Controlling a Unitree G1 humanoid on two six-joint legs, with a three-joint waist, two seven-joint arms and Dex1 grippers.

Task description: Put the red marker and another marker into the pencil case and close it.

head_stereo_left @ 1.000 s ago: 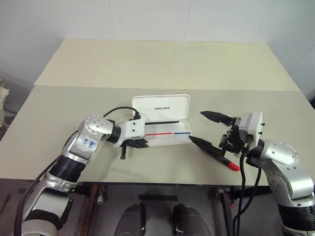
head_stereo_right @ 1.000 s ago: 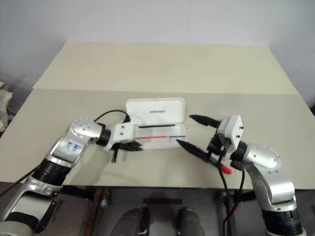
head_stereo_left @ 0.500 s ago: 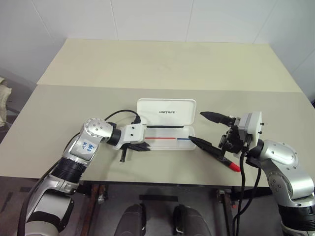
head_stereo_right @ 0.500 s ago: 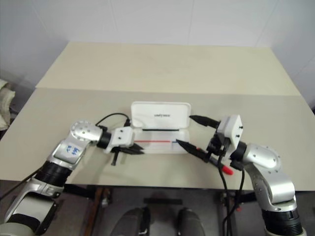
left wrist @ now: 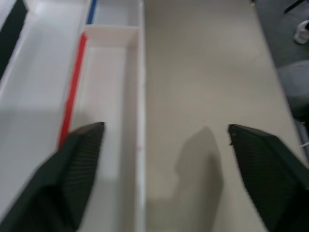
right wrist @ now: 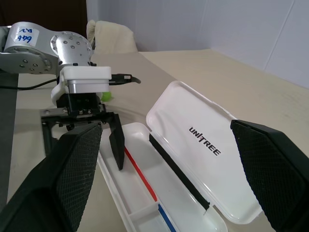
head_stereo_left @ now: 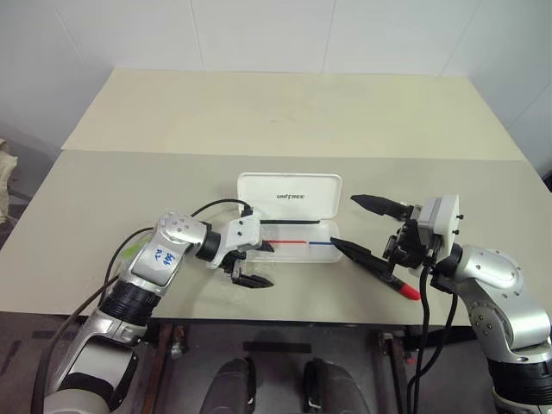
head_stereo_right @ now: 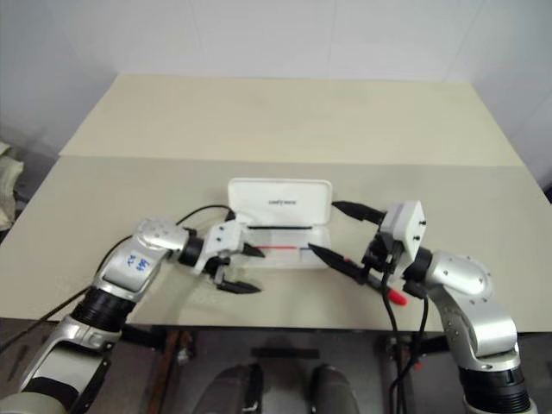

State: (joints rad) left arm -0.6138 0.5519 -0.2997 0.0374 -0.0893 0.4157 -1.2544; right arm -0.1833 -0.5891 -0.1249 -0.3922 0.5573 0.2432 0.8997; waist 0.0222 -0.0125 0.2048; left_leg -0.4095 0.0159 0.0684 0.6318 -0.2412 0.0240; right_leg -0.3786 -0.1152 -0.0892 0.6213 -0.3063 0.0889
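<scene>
The pencil case [head_stereo_left: 289,220] lay open on the bench [head_stereo_left: 259,112], its long axis running left to right and its lid tilted up on the far side. The left gripper [head_stereo_left: 256,264], fingers spread and empty, hung at the tray's left end. The right gripper [head_stereo_left: 359,226] stood spread too, the red marker [head_stereo_left: 402,286] lying beneath it with its red end toward the near edge. The next pick called for closing squarely across a marker's barrel.
</scene>
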